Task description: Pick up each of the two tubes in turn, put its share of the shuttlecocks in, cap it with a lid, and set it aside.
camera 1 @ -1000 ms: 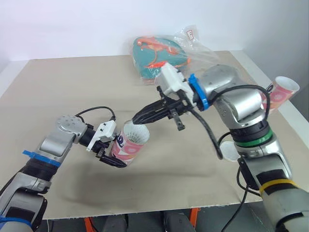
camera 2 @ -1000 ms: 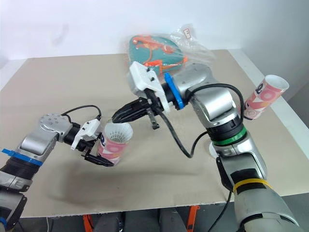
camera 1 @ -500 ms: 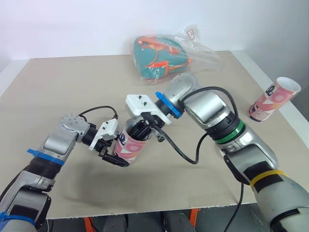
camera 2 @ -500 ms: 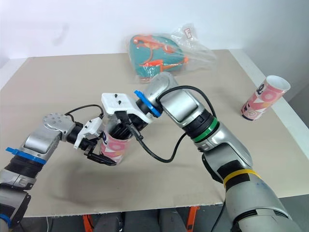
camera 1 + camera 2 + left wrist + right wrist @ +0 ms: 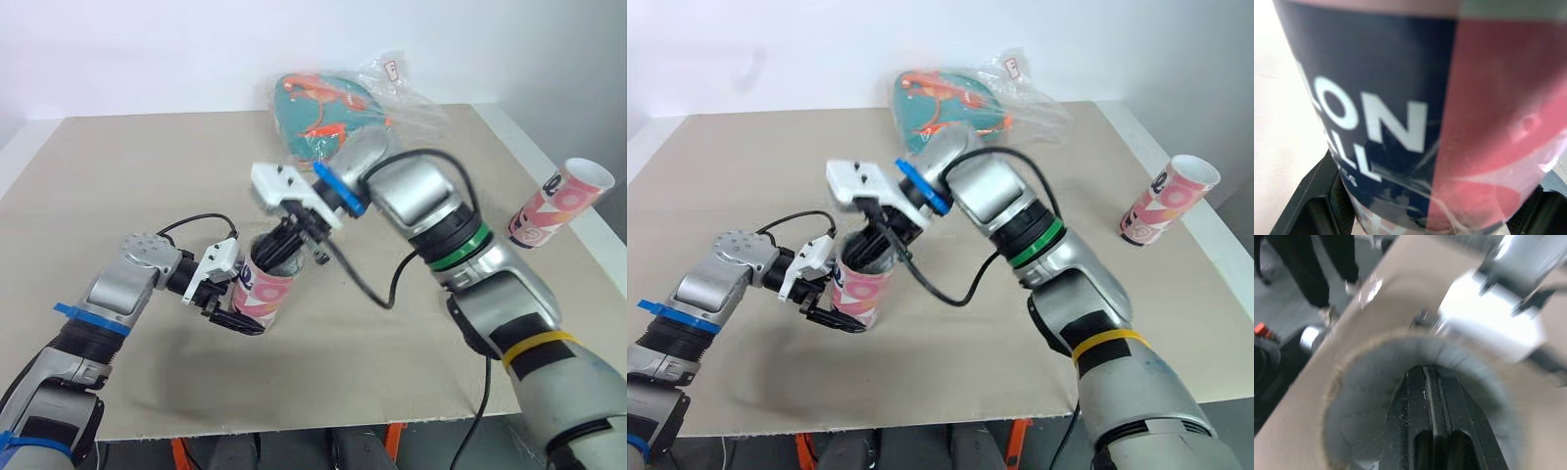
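A pink, patterned tube (image 5: 263, 294) with dark blue lettering stands nearly upright, its open mouth tipped a little toward 1 o'clock, a short way toward 7 o'clock from the middle of a beige table (image 5: 127, 176). I cannot tell whether its base touches the tabletop. The left gripper (image 5: 235, 308) reaches in from 9 o'clock and has the tube clamped by its lower half, one black finger on each side of it. The right gripper (image 5: 279, 250) comes down from 1 o'clock with its two black fingers pressed flat together, their tips sunk into the tube's mouth. In the right wrist view those closed fingers (image 5: 1422, 396) sit inside the ring of white feathers of a shuttlecock (image 5: 1366, 396) lodged in the tube. A second tube (image 5: 558, 206), with the same pink pattern and a white open mouth, leans at the table's edge at 3 o'clock, well apart from both grippers. At 12 o'clock, by the far edge, lies a clear plastic bag (image 5: 411, 98) holding something teal and orange. A person's legs (image 5: 1308, 264) in dark trousers stand on the floor beyond the table.
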